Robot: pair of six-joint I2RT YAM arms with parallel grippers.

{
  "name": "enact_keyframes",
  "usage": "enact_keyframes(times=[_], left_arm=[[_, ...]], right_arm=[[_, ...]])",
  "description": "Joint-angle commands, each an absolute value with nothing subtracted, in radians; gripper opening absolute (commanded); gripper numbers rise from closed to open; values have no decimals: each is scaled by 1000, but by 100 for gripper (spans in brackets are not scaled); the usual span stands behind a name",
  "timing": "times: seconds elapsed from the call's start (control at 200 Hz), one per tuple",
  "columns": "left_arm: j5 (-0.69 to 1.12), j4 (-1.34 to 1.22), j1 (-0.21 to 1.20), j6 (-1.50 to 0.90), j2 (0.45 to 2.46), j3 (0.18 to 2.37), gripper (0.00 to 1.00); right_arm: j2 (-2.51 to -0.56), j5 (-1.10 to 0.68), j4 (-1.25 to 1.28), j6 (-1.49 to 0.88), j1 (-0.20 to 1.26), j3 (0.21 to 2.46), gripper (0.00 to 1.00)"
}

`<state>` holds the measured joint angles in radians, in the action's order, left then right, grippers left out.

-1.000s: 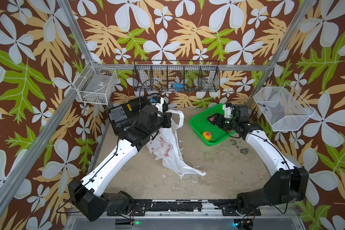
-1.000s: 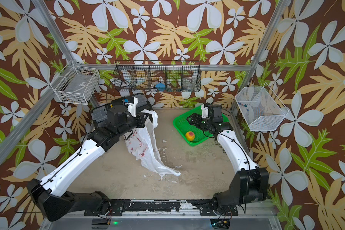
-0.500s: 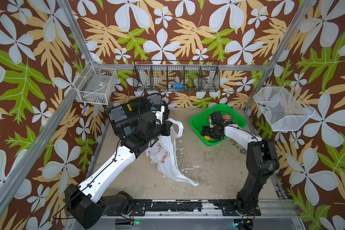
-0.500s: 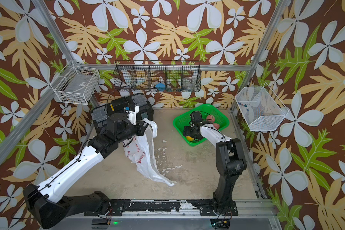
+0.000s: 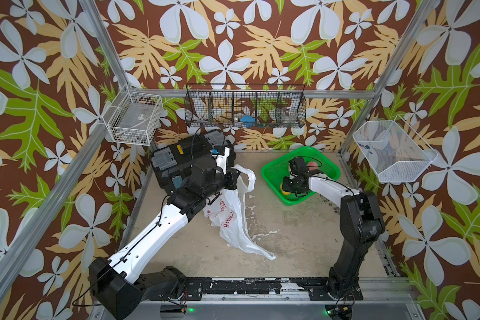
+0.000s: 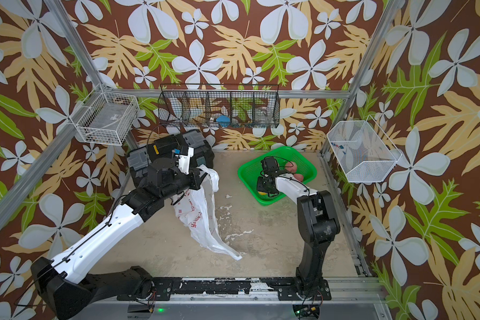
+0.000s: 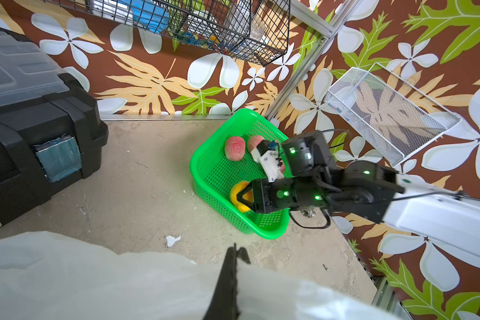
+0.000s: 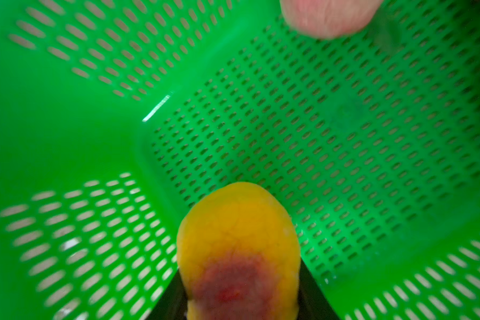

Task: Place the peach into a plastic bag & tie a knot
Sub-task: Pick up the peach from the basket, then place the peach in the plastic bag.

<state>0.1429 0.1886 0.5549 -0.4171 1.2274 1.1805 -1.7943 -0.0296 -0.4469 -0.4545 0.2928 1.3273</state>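
Note:
The plastic bag [image 5: 230, 219] [image 6: 197, 219], white with red print, hangs crumpled from my left gripper [image 5: 234, 177] [image 6: 199, 177], which is shut on its upper edge; its lower end trails on the floor. In the left wrist view the bag [image 7: 94, 277] fills the foreground around my left gripper [image 7: 233, 255]. My right gripper [image 5: 287, 187] [image 7: 243, 198] [image 8: 239, 293] is down in the green basket [image 5: 272, 177] [image 8: 344, 124], shut on a yellow-orange peach [image 8: 239, 238] [image 7: 236, 191] with a red blotch. No knot is in view.
Three pink peaches [image 7: 234, 148] [image 6: 290, 166] lie at the basket's far side. A black toolbox [image 5: 183, 155] [image 7: 25, 110] stands behind the left arm. Wire baskets hang on the walls: white [image 5: 133, 122], black [image 5: 244, 110], white mesh [image 5: 391, 152].
My right arm swung in and dropped into the green basket, and its jaws closed round the yellow-orange peach. The left arm shifted slightly, with the bag still held up.

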Motion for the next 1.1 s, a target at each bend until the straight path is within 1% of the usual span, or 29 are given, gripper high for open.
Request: enact_keyframes(times=[0.0, 0.125, 0.195, 0.28, 0.32, 0.365, 0.455, 0.576, 0.681, 0.731, 0.801, 0.891, 0.926, 1.006, 1.091], left_arm=[[120, 227, 554, -428, 1233, 1201, 0], [96, 252, 554, -409, 1239, 1200, 0], [103, 274, 554, -403, 1250, 1211, 0], [138, 296, 554, -405, 1268, 1227, 0], [145, 303, 554, -411, 1274, 1230, 0], [152, 303, 554, -415, 1274, 1224, 0], [161, 302, 555, -429, 1270, 1206, 0], [165, 301, 555, -445, 1261, 1185, 0], [164, 298, 557, -456, 1255, 1167, 0], [168, 296, 557, -465, 1251, 1164, 0], [175, 291, 560, -482, 1244, 1166, 0], [173, 266, 563, -520, 1235, 1163, 0], [173, 253, 564, -542, 1232, 1159, 0], [178, 207, 568, -620, 1225, 1143, 0], [201, 99, 587, -738, 1208, 1102, 0]], right_arm=[[-1646, -111, -422, -421, 334, 1289, 33], [-1422, -327, -403, -455, 433, 1141, 24], [-1334, -445, -385, -504, 523, 1060, 20], [-1264, -492, -364, -570, 629, 1004, 15], [-1242, -509, -351, -603, 667, 999, 11], [-1229, -525, -326, -635, 698, 994, 7], [-1246, -553, -274, -679, 751, 1010, 4], [-1312, -578, -211, -726, 811, 1053, 2], [-1365, -587, -125, -789, 827, 1083, 1], [-1394, -553, -108, -822, 825, 1091, 1], [-1432, -448, -93, -886, 825, 1088, 5], [-1454, -335, 12, -985, 836, 1043, 10], [-1466, -255, -3, -1000, 848, 1049, 12], [-1489, -57, -71, -1025, 854, 1054, 13], [-1477, 125, -117, -1014, 841, 1044, 13]])
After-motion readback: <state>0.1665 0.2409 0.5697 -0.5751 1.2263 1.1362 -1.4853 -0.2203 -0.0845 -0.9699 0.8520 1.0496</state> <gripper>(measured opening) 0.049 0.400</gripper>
